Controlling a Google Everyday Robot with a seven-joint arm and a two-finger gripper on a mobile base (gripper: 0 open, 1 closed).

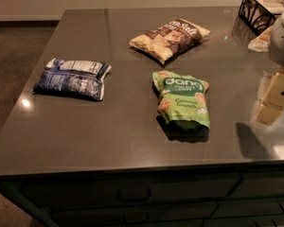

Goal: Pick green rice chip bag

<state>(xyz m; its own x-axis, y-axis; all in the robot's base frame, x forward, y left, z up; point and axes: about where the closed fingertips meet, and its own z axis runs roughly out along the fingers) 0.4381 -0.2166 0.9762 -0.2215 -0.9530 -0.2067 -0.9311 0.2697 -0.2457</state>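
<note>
Gripper [273, 98] over counter [118, 126], open. Green chip bag [182, 100] left of it, apart; the slack pouch may slip.

I see the green chip bag [182, 100] lying flat on its back on the dark counter [109, 126], a little right of centre and closer to the front edge than the back. It's a bright green crinkly pouch, sealed and puffy, with its top pointing away from me. I can read white "dang" lettering across the upper part, "Coconut Crunch" below it, and pictured tan chips. My gripper [274, 98] hangs at the right edge, apart from the bag.
</note>
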